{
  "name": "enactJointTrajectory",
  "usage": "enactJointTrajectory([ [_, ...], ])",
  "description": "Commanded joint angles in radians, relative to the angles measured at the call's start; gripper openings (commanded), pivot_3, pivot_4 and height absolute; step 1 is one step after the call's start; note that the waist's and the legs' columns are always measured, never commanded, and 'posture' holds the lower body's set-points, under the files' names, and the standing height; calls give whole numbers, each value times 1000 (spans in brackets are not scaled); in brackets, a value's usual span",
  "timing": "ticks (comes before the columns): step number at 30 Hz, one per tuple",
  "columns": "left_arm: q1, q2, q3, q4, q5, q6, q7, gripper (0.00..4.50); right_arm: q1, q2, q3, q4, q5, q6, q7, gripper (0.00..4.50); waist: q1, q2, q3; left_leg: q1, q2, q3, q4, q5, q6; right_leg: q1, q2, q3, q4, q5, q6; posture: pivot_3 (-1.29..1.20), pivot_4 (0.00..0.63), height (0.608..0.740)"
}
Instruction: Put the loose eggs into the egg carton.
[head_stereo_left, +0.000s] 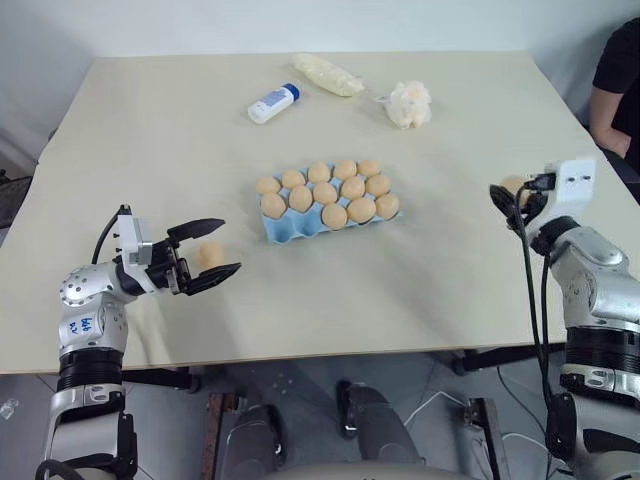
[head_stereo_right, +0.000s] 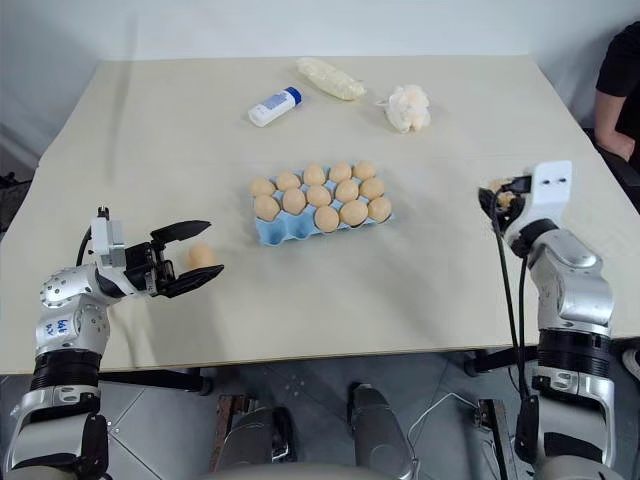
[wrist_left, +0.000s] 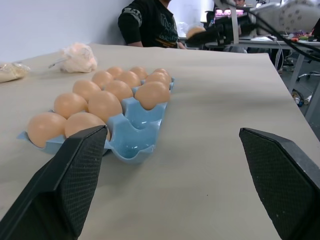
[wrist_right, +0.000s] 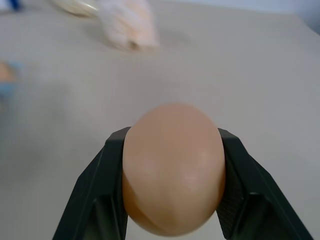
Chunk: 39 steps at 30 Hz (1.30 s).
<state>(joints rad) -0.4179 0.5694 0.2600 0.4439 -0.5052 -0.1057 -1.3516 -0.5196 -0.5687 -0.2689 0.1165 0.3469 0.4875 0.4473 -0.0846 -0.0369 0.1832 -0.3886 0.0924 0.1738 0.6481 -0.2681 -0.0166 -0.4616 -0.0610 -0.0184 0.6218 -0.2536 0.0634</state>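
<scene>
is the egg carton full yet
Not full: the egg carton shows empty blue cups at its near end; one egg sits clamped in the right gripper.

Light is even, bright and diffuse on my table (head_stereo_left: 150, 200), no glare, just soft short shadows under the egg carton (head_stereo_left: 290, 232) and beneath my left gripper (head_stereo_left: 205, 258). In my right wrist view the egg (wrist_right: 172, 167) between my fingers (wrist_right: 95, 200) is sharp, while everything behind it is blurred, the puff ball (wrist_right: 131, 25) smeared to a pale blob. My left wrist view is crisp up close, with the fingers (wrist_left: 67, 187) stretched at the lower corners and the far background bright and cluttered.
</scene>
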Motion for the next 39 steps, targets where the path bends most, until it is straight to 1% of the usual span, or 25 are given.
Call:
enactJointTrajectory([
  [1, -13, 18, 22, -6, -17, -9, -1, 4500, -33, 18, 46, -141, 52, 76, 28, 1748, 1, 0, 0, 0, 0, 0, 0, 0, 0, 0, 0, 0, 0, 0, 0, 0, 150, 740],
  [5, -20, 20, 22, 2, -15, -12, 0, 4500, -88, 68, 135, -206, 70, 122, 51, 1748, 2, 0, 0, -1, 0, 0, 0, 0, 0, -1, 0, 0, -1, 0, 0, 0, 150, 740],
  [7, -19, 20, 24, -1, -15, -13, 4, 4500, -122, 113, 193, -224, 65, 130, 53, 1748, 1, 0, 0, -1, 0, 0, 0, 0, 0, -1, 0, 0, -1, 0, 0, 0, 150, 740],
  [9, -7, 25, 34, -13, -17, -12, 11, 4500, -175, 191, 268, -227, 58, 137, 48, 1748, -3, 0, 0, -1, 0, 0, -1, 0, 0, -1, 0, 0, 0, 0, 0, 0, 150, 740],
  [16, 20, 36, 50, -36, -22, -14, 28, 4500, -269, 339, 421, -105, -39, 90, 33, 1748, 3, 0, 0, -3, 2, 0, 0, -1, -1, -3, 1, -3, 0, -1, -3, 0, 150, 740],
  [21, 43, 39, 63, -61, -26, -11, 40, 4500, -287, 393, 473, -24, -105, 52, 33, 1748, 4, 0, 0, -5, 1, 0, 0, -2, 0, -3, 0, -4, -1, -1, -2, 0, 150, 740],
  [33, 63, 37, 65, -85, -29, -7, 58, 4500, -277, 438, 494, 40, -165, 27, 58, 1748, -1, 0, 0, -4, 3, 0, 0, -2, -2, -3, 1, -4, 0, -1, -3, 0, 150, 740],
  [35, 62, 37, 64, -84, -29, -8, 58, 4500, -275, 440, 496, 42, -171, 27, 59, 2440, -1, 0, 0, -4, 4, 0, 0, -2, -2, -3, 2, -4, 0, -2, -3, 0, 150, 740],
  [36, 60, 36, 63, -84, -29, -8, 58, 4500, -272, 442, 498, 39, -171, 29, 64, 2674, -1, 0, 0, -4, 4, 0, 0, -2, -2, -3, 2, -4, 0, -2, -3, 0, 150, 740],
  [39, 54, 33, 59, -81, -27, -8, 60, 4500, -268, 447, 497, 33, -171, 35, 69, 3742, 0, 0, 0, -4, 4, 0, 0, -2, -2, -3, 2, -4, 0, -2, -3, 0, 150, 740],
])
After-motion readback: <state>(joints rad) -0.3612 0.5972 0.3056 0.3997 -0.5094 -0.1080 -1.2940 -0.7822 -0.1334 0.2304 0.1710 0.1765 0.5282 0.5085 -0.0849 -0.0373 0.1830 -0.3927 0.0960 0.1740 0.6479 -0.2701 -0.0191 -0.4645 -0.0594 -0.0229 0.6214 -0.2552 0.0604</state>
